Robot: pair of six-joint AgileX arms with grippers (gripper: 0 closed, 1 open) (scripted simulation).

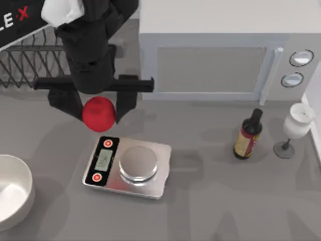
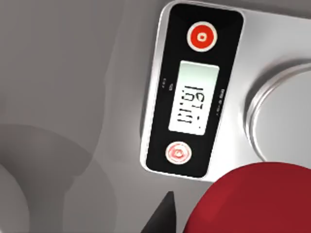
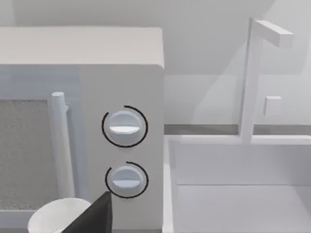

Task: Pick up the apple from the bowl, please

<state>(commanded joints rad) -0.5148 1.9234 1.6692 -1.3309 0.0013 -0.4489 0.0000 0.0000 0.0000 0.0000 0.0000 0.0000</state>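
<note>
The red apple (image 1: 99, 114) hangs in the air just behind the scale's far left corner, with my left gripper (image 1: 98, 106) shut on it, one black finger on each side. In the left wrist view the apple (image 2: 255, 201) bulges in at one corner, and one dark fingertip (image 2: 164, 216) lies beside it. The white bowl (image 1: 12, 198) sits at the table's front left edge, well apart from the apple, and its visible inside holds nothing. My right gripper (image 3: 95, 218) is parked well away from the microwave's knobs.
A steel kitchen scale (image 1: 128, 166) lies under and in front of the apple. A microwave (image 1: 215, 65) stands at the back, with a dish rack (image 1: 27, 63) at the back left. A dark bottle (image 1: 248, 135), a wine glass (image 1: 296, 125) and a sink (image 3: 238, 189) are on the right.
</note>
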